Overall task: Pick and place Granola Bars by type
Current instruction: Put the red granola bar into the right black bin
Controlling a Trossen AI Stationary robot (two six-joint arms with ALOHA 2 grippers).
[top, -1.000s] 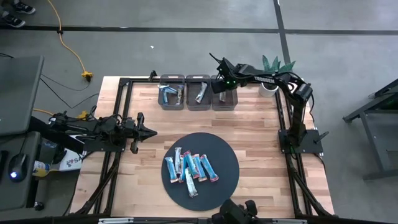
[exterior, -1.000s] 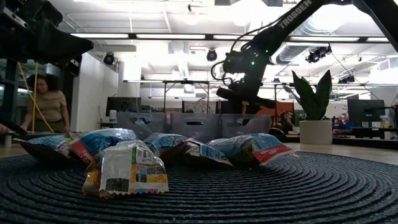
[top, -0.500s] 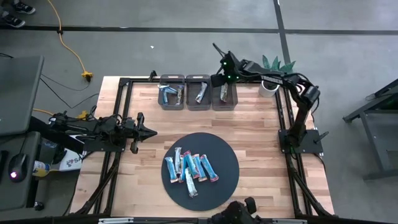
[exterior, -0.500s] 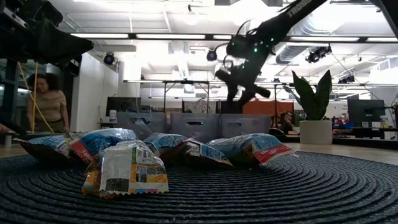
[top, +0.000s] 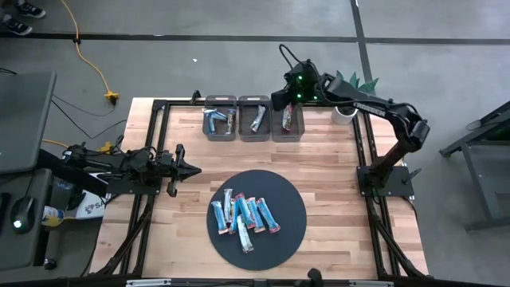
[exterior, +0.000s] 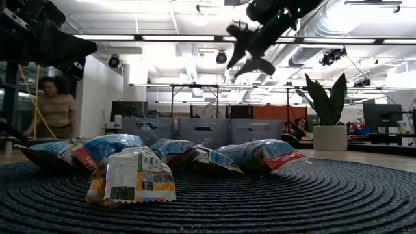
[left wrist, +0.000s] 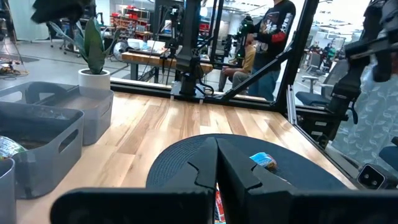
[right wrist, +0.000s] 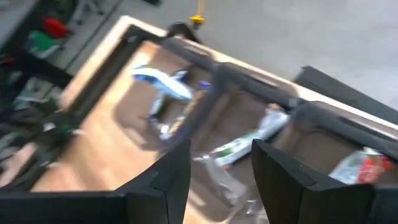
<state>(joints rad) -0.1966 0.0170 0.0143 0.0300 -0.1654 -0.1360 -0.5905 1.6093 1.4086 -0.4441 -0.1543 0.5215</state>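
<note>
At nine o'clock on the table, the left gripper hangs low over the wood, pointing toward three o'clock; its fingers are pressed together with nothing between them. Just past its tip lies a round dark mat at about six o'clock of the table's centre. On the mat a cluster of bars lies side by side, mostly light blue with a red-tipped one at the three o'clock end; in the low view they form a low heap across the front.

Along the twelve o'clock edge stand three grey bins in a row. The left bin holds blue bars, the middle bin a silver-white bar, and the right bin a reddish bar.

The right gripper is raised above the twelve o'clock rim of the right bin, high in the low view. Its fingers are spread apart and hold nothing; between them its wrist view shows the bins below. A small potted plant stands at one o'clock, just beside the right bin. A person stands in the room beyond the table.
</note>
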